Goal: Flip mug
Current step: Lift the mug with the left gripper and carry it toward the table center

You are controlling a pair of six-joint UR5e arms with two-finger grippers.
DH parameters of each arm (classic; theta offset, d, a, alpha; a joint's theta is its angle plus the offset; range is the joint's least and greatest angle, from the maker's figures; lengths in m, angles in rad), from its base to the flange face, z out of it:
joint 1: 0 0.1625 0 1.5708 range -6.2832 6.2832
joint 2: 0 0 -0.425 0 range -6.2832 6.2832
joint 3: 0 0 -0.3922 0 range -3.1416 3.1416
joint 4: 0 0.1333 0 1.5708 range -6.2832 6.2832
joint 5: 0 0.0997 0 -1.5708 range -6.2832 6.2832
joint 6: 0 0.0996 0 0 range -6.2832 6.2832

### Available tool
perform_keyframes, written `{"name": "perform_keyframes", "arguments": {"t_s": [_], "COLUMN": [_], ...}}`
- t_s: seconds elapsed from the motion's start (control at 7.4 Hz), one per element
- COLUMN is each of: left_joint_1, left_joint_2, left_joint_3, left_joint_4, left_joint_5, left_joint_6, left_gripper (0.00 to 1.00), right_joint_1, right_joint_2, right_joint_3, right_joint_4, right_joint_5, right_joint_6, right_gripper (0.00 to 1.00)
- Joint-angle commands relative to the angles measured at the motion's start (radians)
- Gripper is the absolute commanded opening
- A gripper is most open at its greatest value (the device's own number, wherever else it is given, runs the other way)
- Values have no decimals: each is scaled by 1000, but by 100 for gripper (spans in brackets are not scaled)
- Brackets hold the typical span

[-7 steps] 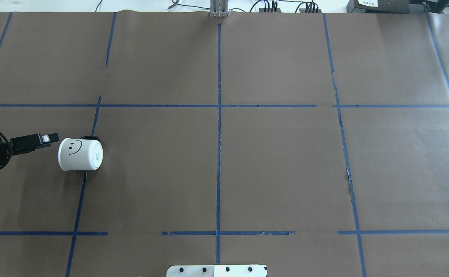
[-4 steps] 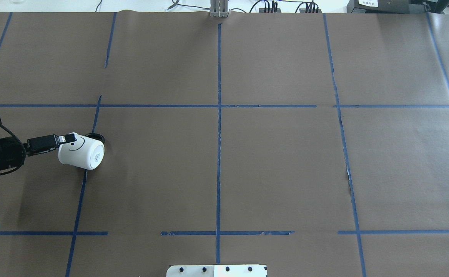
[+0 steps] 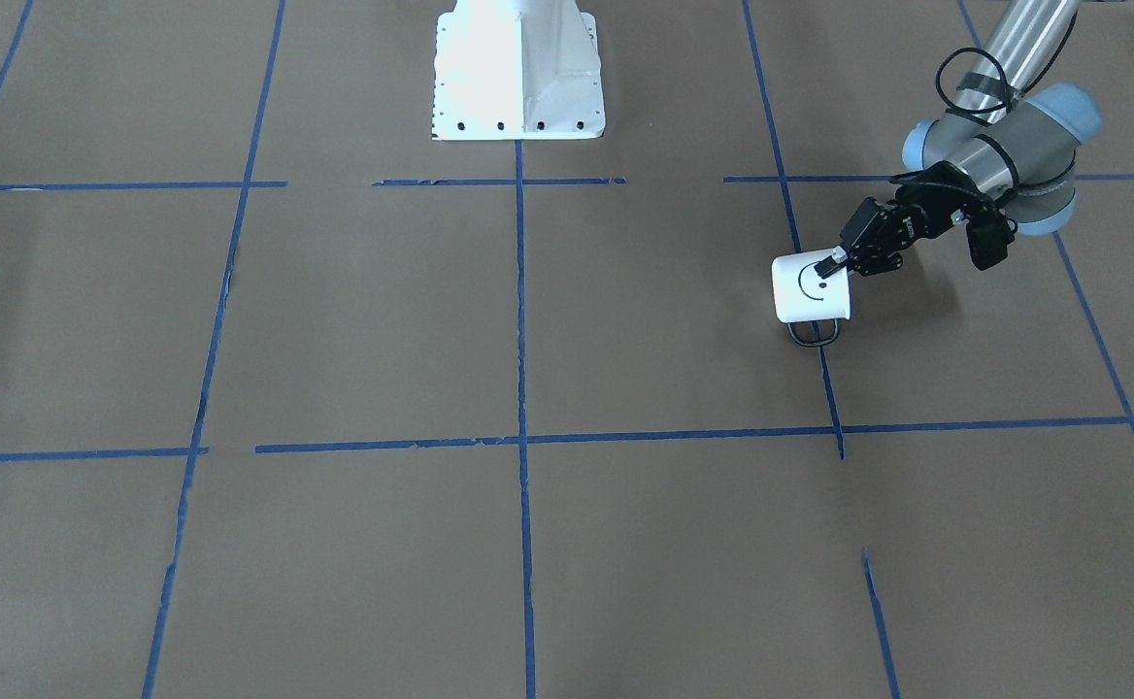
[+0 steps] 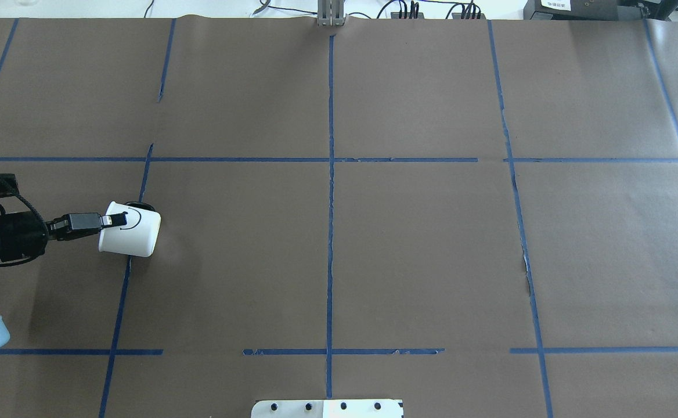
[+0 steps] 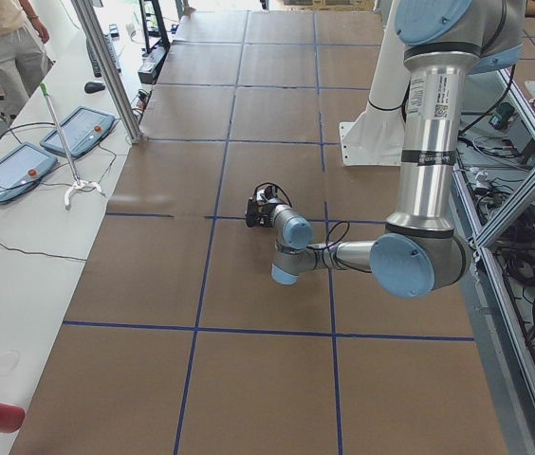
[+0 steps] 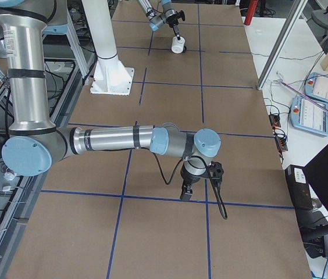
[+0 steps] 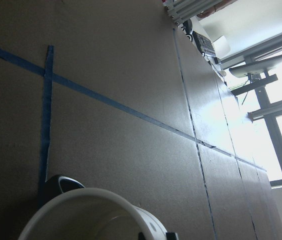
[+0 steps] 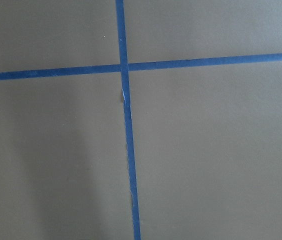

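Observation:
The white mug (image 4: pixel 133 235) with a black smiley face lies tilted on the brown paper at the table's left, its mouth toward my left arm and its black handle (image 4: pixel 141 205) on the far side. My left gripper (image 4: pixel 116 220) is shut on the mug's rim, one finger over the outside wall. The front view shows the same grip (image 3: pixel 831 262) on the mug (image 3: pixel 808 291). The left wrist view shows the pale rim (image 7: pixel 81 207) at the bottom. My right gripper (image 6: pixel 186 195) hangs over bare paper far from the mug; I cannot tell whether it is open or shut.
Blue tape lines (image 4: pixel 331 191) divide the brown paper into squares. The white robot base plate (image 3: pixel 518 73) sits at the table's near middle edge. Cables and plugs (image 4: pixel 408 10) lie along the far edge. Operator consoles (image 5: pixel 7 171) sit beside the table.
My left gripper has moved right from beside the mug onto its rim and closed there. The mug has tilted and shifted slightly right.

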Motion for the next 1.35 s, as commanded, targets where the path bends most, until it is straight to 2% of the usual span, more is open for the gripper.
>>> {"name": "perform_keyframes", "arguments": {"t_s": [0.0, 0.27, 0.54, 0.68, 0.81, 1.08, 1.22], "left_joint_1": [-1, -33, -61, -63, -63, -48, -32], "left_joint_2": [-44, -95, -117, -133, -167, -398, -489], "left_joint_3": [-21, -92, -220, -300, -390, -422, -416], "left_joint_4": [-1, 74, 340, 531, 796, 1290, 1464], "left_joint_5": [-33, -50, -73, -70, -67, -63, -40], "left_joint_6": [-59, -112, -110, -106, -100, -90, -68], "left_gripper": [0, 0, 0, 0, 0, 0, 0], "right_joint_1": [0, 0, 0, 0, 0, 0, 0], "right_joint_2": [0, 0, 0, 0, 0, 0, 0], "right_joint_3": [0, 0, 0, 0, 0, 0, 0], "right_joint_4": [0, 0, 0, 0, 0, 0, 0], "right_joint_5": [0, 0, 0, 0, 0, 0, 0], "right_joint_6": [0, 0, 0, 0, 0, 0, 0], "right_gripper": [100, 100, 100, 100, 100, 100, 100]}}
